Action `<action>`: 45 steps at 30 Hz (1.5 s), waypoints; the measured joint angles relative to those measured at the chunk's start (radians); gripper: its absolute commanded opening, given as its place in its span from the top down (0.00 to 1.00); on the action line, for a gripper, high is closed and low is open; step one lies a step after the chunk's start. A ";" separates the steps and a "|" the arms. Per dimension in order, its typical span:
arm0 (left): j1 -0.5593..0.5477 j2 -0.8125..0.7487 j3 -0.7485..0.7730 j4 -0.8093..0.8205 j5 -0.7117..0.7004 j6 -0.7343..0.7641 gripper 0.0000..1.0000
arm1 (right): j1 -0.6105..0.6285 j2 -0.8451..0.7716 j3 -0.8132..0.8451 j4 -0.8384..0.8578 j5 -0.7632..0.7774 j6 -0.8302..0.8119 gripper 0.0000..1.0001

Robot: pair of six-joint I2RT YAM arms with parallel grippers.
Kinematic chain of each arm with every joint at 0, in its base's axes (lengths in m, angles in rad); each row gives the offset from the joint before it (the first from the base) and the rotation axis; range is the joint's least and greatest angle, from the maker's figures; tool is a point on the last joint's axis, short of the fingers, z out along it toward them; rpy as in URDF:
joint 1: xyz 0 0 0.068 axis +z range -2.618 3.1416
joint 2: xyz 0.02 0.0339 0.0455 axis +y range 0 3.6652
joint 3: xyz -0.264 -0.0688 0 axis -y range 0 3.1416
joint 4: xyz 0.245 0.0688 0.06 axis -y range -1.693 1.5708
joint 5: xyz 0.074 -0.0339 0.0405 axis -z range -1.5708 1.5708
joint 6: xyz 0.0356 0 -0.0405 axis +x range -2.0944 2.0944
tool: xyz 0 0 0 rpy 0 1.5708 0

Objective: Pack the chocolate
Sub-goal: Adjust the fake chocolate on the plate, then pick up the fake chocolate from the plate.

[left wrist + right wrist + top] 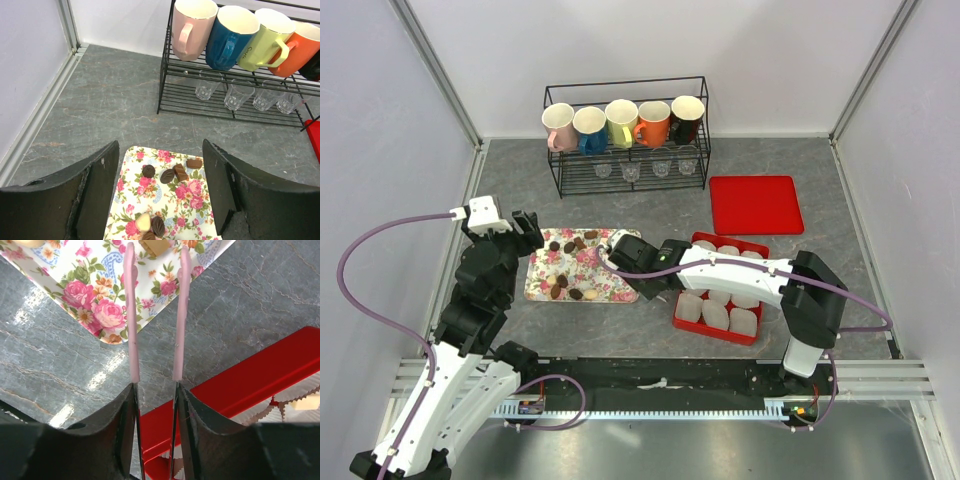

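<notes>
Right gripper point(157, 250): pink fingers point(131, 315) parted by a narrow gap. A tan square chocolate point(151, 245) lies between the tips and looks clear of both pads. It sits on the floral tray point(95, 305), near the tray's right end.

Left gripper point(160, 150): fingers wide apart with nothing between them, poised above the tray's left end.

Chocolates point(167, 176): dark pieces are scattered on the tray, with one cream piece point(143, 221) nearer the left wrist camera.

Red box point(715, 335): just right of the tray and lined with white paper cups point(716, 314). A small tan piece point(306, 402) shows in one cup.

Behind the box lies a flat red lid point(755, 204). A wire rack point(625, 170) of mugs stands at the back wall.
</notes>
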 measured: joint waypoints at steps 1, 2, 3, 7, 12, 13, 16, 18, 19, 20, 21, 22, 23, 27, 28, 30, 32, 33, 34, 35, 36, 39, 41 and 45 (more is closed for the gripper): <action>0.000 0.001 0.000 0.000 0.000 0.000 0.26 | 0.000 0.000 0.000 0.001 -0.005 -0.003 0.56; 0.000 0.001 0.000 0.000 0.000 0.000 0.26 | 0.000 0.000 0.000 0.003 -0.007 -0.007 0.55; 0.000 0.002 0.000 0.000 0.000 0.000 0.26 | 0.000 0.000 0.000 0.005 -0.009 -0.011 0.55; 0.000 0.005 0.000 0.000 0.000 0.000 0.26 | -0.003 0.004 0.002 0.016 -0.013 -0.029 0.55; 0.000 0.008 0.000 0.000 0.000 0.000 0.26 | -0.014 0.023 0.003 0.026 -0.026 -0.048 0.55; 0.000 0.009 0.000 0.000 0.000 0.000 0.26 | -0.018 0.027 0.003 0.029 -0.028 -0.051 0.55; 0.000 0.011 0.000 0.000 0.000 0.000 0.26 | -0.031 0.035 0.003 0.042 -0.036 -0.059 0.55; 0.000 0.014 0.000 0.000 0.000 0.000 0.26 | -0.039 0.040 0.003 0.053 -0.046 -0.063 0.56; 0.000 0.015 0.000 0.000 0.000 0.000 0.26 | -0.042 0.042 0.003 0.058 -0.053 -0.068 0.56; 0.000 0.016 0.000 0.000 0.000 0.000 0.26 | -0.045 0.044 0.003 0.063 -0.058 -0.071 0.56; 0.000 0.016 0.000 0.000 0.000 0.000 0.26 | -0.049 0.047 0.003 0.069 -0.067 -0.075 0.58; 0.000 0.016 0.000 0.000 0.000 0.000 0.26 | -0.051 0.047 0.003 0.072 -0.072 -0.077 0.59; 0.000 0.017 0.000 0.000 0.000 0.000 0.26 | -0.054 0.048 0.003 0.076 -0.078 -0.079 0.60; 0.000 0.019 0.000 0.000 0.000 0.000 0.26 | -0.058 0.050 0.003 0.087 -0.093 -0.086 0.68; 0.000 0.019 0.000 0.000 0.000 0.000 0.26 | -0.058 0.050 0.003 0.088 -0.096 -0.086 0.70; 0.000 0.020 0.000 0.000 0.000 0.000 0.26 | -0.058 0.050 0.003 0.090 -0.100 -0.088 0.74; 0.000 0.020 0.000 0.000 0.000 0.000 0.26 | -0.058 0.050 0.002 0.090 -0.103 -0.088 0.76; 0.000 0.020 0.000 0.000 0.000 0.000 0.26 | -0.058 0.050 0.002 0.090 -0.105 -0.088 0.79; 0.000 0.020 0.000 0.000 0.000 0.000 0.26 | -0.058 0.049 0.001 0.090 -0.106 -0.088 0.80; 0.000 0.020 0.000 0.000 0.000 0.000 0.26 | -0.058 0.048 0.001 0.089 -0.106 -0.088 0.81; 0.000 0.020 0.000 0.000 0.000 0.000 0.26 | -0.058 0.047 0.000 0.089 -0.106 -0.087 0.83; 0.000 0.020 0.000 0.000 0.000 0.000 0.26 | -0.058 0.031 0.000 0.086 -0.106 -0.085 0.85; 0.000 0.020 0.000 0.000 0.000 0.000 0.26 | -0.058 0.011 -0.002 0.083 -0.105 -0.081 0.85; 0.000 0.020 0.000 0.000 0.000 0.000 0.26 | -0.058 -0.053 -0.018 0.075 -0.101 -0.068 0.86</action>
